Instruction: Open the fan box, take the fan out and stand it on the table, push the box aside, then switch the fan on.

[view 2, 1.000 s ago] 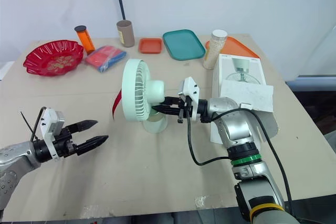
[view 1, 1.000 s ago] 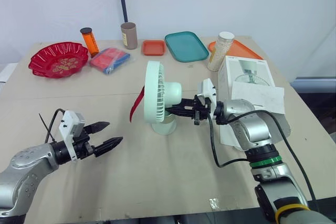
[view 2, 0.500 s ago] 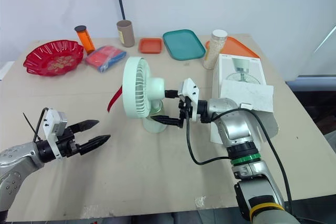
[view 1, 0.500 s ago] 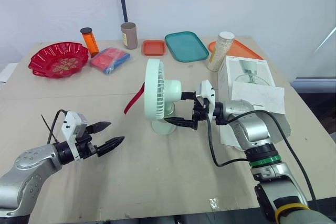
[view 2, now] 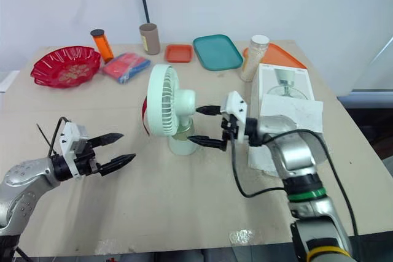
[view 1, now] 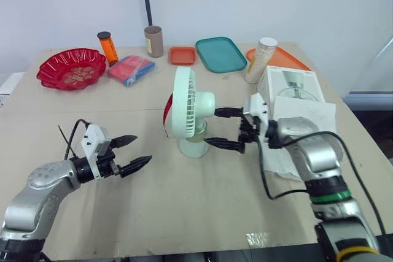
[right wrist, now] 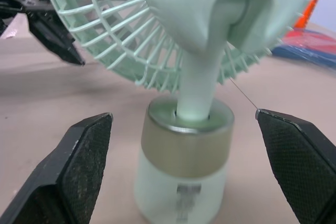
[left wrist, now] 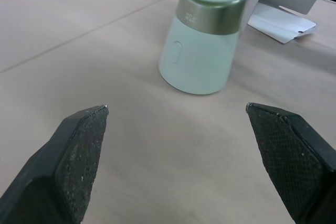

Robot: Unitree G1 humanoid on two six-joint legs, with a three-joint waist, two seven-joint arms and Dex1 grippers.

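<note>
Jaws on the right gripper [view 1: 226, 129] are gaping wide and grasping nothing, one reaching above and one below the stem [right wrist: 199, 85] behind the fan [view 1: 186, 110], which is standing upright mid-counter [view 1: 184, 213]; the gripper has just let go of the fan and is backing away. The left gripper [view 1: 136, 152], jaws likewise spread and empty, is hovering left of the fan and facing the small button [left wrist: 178, 53] on its base, only waiting, as the fan is already running. The box [view 1: 293, 85] is lying flat at the right, clear of the fan.
</note>
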